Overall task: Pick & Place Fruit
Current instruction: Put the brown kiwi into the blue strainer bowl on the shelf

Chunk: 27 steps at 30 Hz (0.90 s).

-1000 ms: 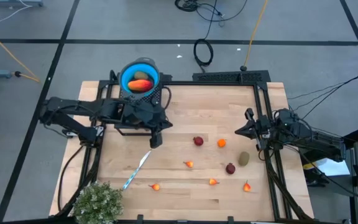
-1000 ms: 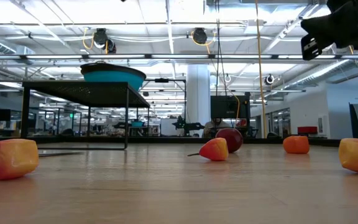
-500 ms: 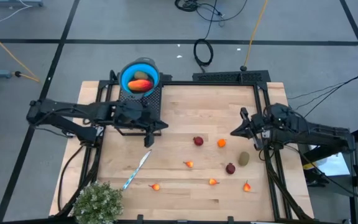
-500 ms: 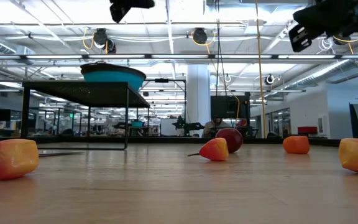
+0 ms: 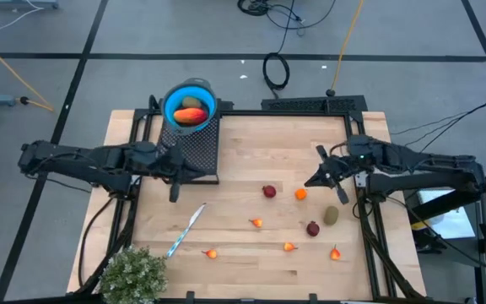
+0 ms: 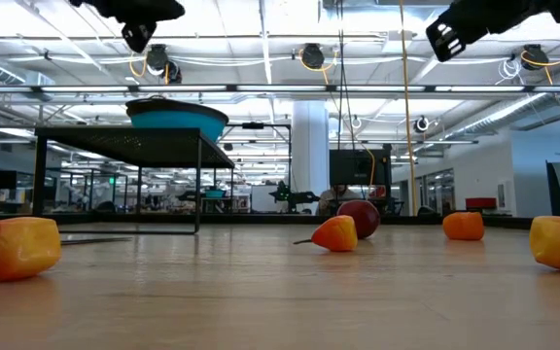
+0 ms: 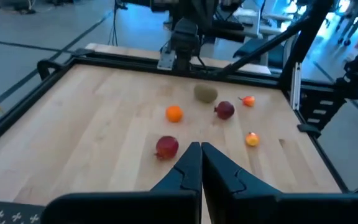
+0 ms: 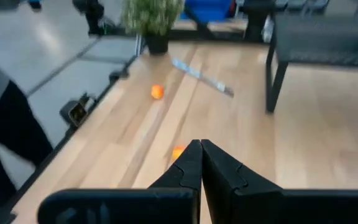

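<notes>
Left claw (image 5: 174,192) closed beside rack (image 5: 194,143), right claw (image 5: 320,169) closed above fruit (image 5: 269,192)

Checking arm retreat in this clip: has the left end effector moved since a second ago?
Yes. In the high view the left end effector, shut and empty, has pulled back toward the table's left side, away from the dark red ball.

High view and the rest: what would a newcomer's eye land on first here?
The blue bowl on the black mesh stand at the table's far left, already holding a red-orange piece and an olive one. Next, the small fruits scattered over the right half of the wooden table, with a knife and a bushy plant at near left. The left pincer and right pincer both hang shut and empty above the board.
</notes>
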### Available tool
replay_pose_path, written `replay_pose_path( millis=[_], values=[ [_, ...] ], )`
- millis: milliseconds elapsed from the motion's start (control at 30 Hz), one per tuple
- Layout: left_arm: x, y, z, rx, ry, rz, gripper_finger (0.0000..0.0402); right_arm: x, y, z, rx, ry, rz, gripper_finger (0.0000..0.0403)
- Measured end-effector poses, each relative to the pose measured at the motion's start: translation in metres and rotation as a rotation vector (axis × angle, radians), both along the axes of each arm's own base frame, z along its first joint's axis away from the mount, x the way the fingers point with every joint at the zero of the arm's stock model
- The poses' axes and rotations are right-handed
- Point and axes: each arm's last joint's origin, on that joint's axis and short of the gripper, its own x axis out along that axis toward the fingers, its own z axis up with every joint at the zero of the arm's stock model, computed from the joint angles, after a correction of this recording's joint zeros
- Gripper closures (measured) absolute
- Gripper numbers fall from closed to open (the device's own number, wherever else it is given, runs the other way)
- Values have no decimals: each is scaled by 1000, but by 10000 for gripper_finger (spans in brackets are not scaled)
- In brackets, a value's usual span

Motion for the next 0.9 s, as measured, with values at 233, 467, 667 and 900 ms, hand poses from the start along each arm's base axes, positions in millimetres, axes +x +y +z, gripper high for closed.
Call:
replay_pose_path(
  millis=[233, 467, 667, 900],
  values=[
    [-26, 1, -14, 10, -39, -4, 400, 22, 9, -2, -16, 187, 24, 403],
    [-46, 2, -29, 2, -83, -3, 393, 42, 25, -9, -28, 384, 97, 403],
    [-59, 1, -38, -23, -122, -72, 397, 54, 38, -11, -50, 563, 162, 403],
    [-71, 2, -51, -2, -151, -80, 398, 66, 51, -10, -86, 694, 231, 403]
  ],
)
